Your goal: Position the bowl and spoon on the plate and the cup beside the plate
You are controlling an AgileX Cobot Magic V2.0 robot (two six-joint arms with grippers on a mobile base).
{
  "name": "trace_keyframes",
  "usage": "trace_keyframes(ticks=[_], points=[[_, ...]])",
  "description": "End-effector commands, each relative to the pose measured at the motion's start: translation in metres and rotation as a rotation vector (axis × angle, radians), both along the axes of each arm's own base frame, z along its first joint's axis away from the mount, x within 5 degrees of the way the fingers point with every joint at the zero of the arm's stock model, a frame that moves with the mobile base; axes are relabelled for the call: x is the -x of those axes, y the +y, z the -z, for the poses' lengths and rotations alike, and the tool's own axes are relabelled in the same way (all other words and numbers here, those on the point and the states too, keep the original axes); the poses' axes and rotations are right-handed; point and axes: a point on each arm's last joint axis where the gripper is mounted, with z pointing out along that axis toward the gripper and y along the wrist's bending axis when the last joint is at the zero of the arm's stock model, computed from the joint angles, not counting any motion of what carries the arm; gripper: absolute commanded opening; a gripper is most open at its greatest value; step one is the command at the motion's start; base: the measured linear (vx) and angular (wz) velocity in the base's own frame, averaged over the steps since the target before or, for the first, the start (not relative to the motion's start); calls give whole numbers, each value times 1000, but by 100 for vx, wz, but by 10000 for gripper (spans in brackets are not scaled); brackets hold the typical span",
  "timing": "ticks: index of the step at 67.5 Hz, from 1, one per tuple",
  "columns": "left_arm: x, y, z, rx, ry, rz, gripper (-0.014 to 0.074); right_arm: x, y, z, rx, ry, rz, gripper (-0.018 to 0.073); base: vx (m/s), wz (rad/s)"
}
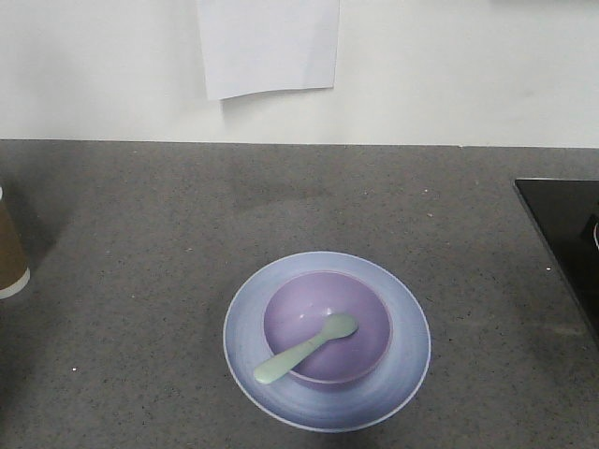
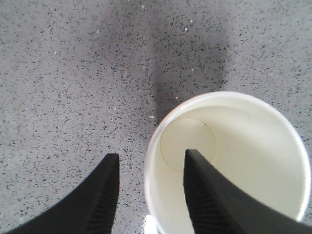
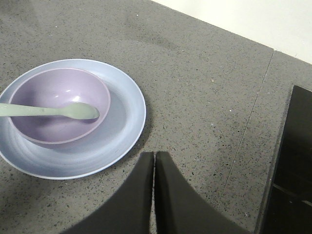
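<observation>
Your tall brown paper cup with its white rolled rim and white base band stands upright at the far left edge of the front view, well apart from the round pale blue plate and to that plate's left. In the left wrist view you look straight down into the cup's white inside. The left gripper has its two dark fingers spread apart, and the cup's rim passes between them: one finger shows over the cup's mouth, the other shows outside the wall, over the counter. You cannot tell from this view whether either finger touches the paper.

On the plate sits the small round lavender-purple plastic bowl, roughly centred, upright. The short pale mint-green plastic spoon lies in the bowl, its rounded head down inside and its handle resting across the bowl's near-left rim, sticking out over the plate.

The right gripper hovers beyond the plate's edge, over bare counter, its two dark fingers pressed together with only a thin seam between them and nothing held.

Everything rests on a dark grey speckled stone counter. A black panel lies at the counter's right side, well away from the plate, and a white paper sheet hangs on the pale wall behind the plate.
</observation>
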Motion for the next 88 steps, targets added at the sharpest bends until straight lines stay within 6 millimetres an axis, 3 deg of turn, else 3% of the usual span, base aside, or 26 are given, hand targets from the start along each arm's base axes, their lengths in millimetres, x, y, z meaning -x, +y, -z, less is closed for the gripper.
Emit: trace_keyframes(ticks=[1,20,27,40,49,61,72,82,88], points=[[0,-2,-13,-4,-59,2,313,-3,0,-12,-29,-88,4,-3,0,0],[-9,1,7,22,14,5,293,-3,0,-12,-29,-88,4,-3,0,0],[-8,1,7,26,19,6,223,-3,0,-12,-29,-87,4,-3,0,0],[-8,-3,6,55,14,24,-10,-3,0,-12,-29,-87,4,-3,0,0],[-5,-16,-6,152,-54,86,-8,-3,0,-12,-29,-87,4,-3,0,0],[5,-57,-39,245,-179,221,-8,-3,1,-12,-37,-84,1,-3,0,0],[22,-119,-66,259,-236,401,-8,-2,2,-12,-50,-79,-3,-3,0,0],[35,-169,-73,244,-232,555,-8,-2,2,-12,-50,-79,-3,-3,0,0],[39,-183,-68,228,-199,558,-8,-2,2,-12,-48,-76,-3,-3,0,0]])
